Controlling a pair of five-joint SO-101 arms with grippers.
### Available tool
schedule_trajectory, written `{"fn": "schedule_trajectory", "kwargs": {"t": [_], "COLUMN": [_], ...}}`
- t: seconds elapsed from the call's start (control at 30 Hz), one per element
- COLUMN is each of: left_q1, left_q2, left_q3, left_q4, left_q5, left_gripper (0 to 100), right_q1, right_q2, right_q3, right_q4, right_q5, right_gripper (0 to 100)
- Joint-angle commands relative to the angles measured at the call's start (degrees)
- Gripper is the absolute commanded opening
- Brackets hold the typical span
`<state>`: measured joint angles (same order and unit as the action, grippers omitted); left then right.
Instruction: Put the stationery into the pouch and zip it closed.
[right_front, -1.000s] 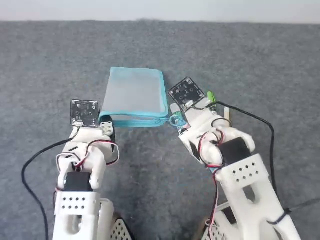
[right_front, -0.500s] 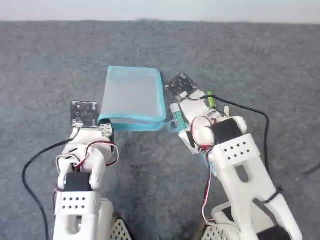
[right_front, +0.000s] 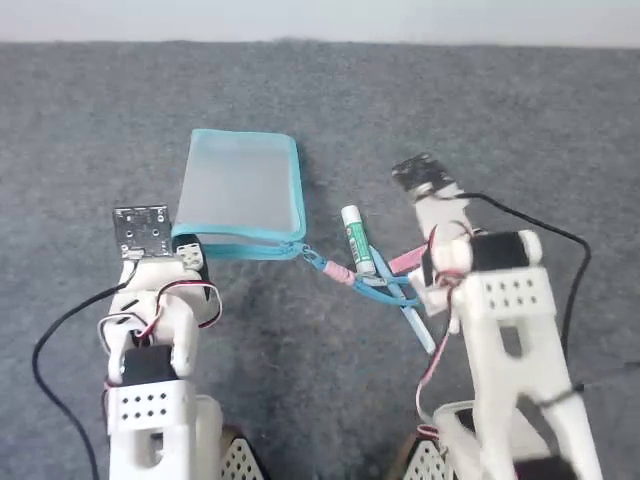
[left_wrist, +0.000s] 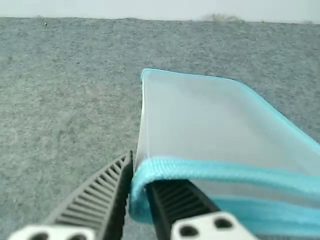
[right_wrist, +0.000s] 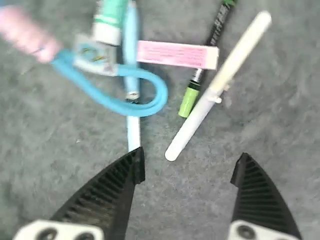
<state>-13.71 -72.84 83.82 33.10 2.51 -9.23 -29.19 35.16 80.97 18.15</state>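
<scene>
Loading stage: left end effector pinches the pouch rim; right end effector, agape and empty, must grasp stationery at pouch's four o'clock.

Light is even and diffuse from overhead, moderately bright, no glare. High view: grey worktop is flat-lit, with soft short shadows under both arms and a dark band along the near edge of the pouch. The pale wall strip at the far edge is brightest. The camera board on the right arm is slightly smeared. Left wrist view: the pouch face is nearly washed out; left gripper is dark and soft up close. Right wrist view: pink zipper pull and glue stick are smeared, white pen is bright with a faint shadow, right gripper is dark.
</scene>
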Motion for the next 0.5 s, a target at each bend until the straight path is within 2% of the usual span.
{"fn": "schedule_trajectory", "kwargs": {"t": [0.0, 0.13, 0.47], "left_q1": [-0.4, -0.4, -0.4], "left_q2": [-0.1, -0.1, -0.1], "left_q3": [-0.5, -0.1, -0.1], "left_q4": [-1.8, -1.8, -1.9], "left_q5": [0.5, 0.5, 0.5], "left_gripper": [1, 1, 1], "right_q1": [3.2, 5.7, 7.6], "right_q2": [8.9, 17.1, 26.1], "right_q3": [-2.9, -2.9, -1.1], "right_q4": [-5.0, -8.4, -13.2], "right_q5": [-4.5, -5.4, -5.1], "right_gripper": [23.9, 14.3, 13.7]}}
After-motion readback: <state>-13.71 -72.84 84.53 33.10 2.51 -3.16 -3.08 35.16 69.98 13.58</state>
